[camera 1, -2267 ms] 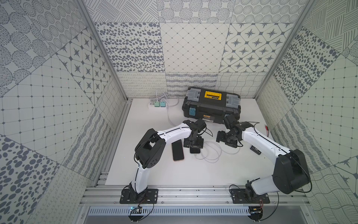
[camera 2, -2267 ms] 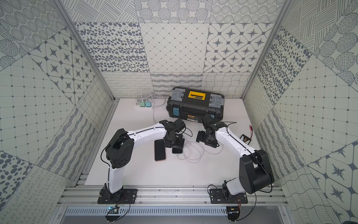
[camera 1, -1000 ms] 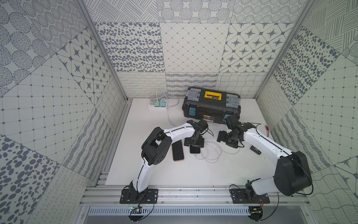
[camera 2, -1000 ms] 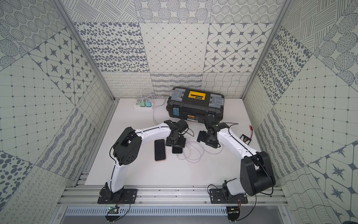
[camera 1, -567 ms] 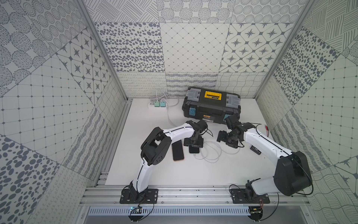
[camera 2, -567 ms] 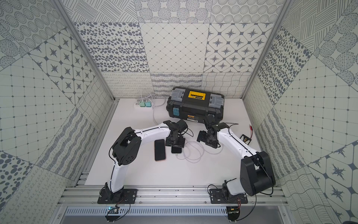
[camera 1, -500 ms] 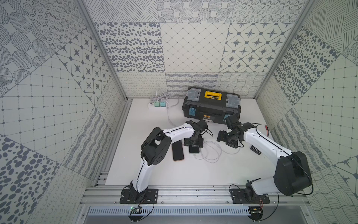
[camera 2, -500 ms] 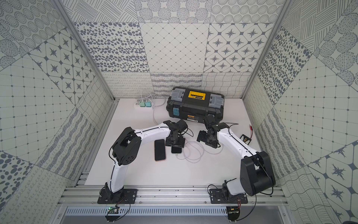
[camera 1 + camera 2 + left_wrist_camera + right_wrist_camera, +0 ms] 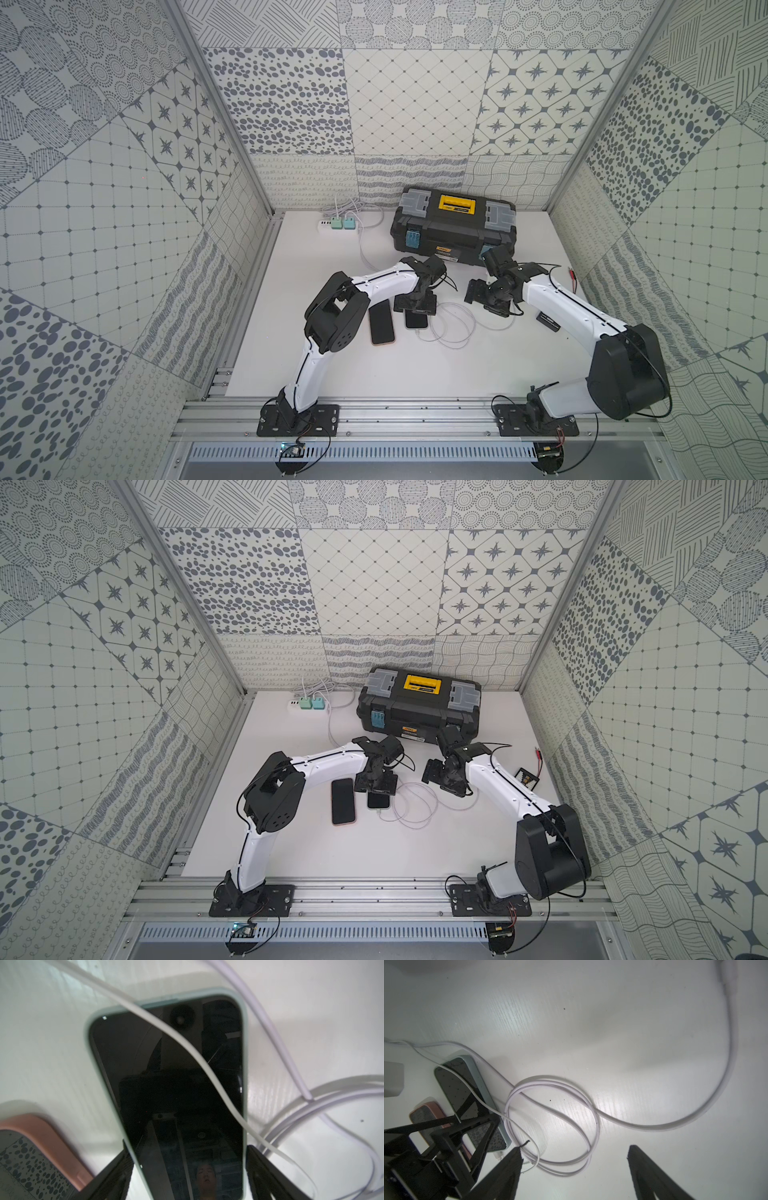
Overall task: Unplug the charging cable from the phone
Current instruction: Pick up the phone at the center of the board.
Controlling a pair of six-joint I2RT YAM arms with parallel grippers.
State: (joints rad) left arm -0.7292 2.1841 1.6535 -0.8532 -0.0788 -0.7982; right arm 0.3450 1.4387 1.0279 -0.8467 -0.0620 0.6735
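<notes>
A phone in a pale green case lies screen up mid-table, with a white charging cable plugged into its near end. The cable coils in loops to the right of the phone. My left gripper is open, low over the phone, one finger on each long side. A thin white line crosses the screen. My right gripper hangs open over the coil and holds nothing. Its fingertips are well to the right of the plug.
A second phone in a pink case lies just left of the green one. A black toolbox stands at the back, with a power strip and two teal chargers beside it. A small black part and red leads lie at the right.
The left arm's elbow has swung in toward the middle while its gripper stayed over the phone. The right gripper has barely shifted. Phones and cable lie as before.
</notes>
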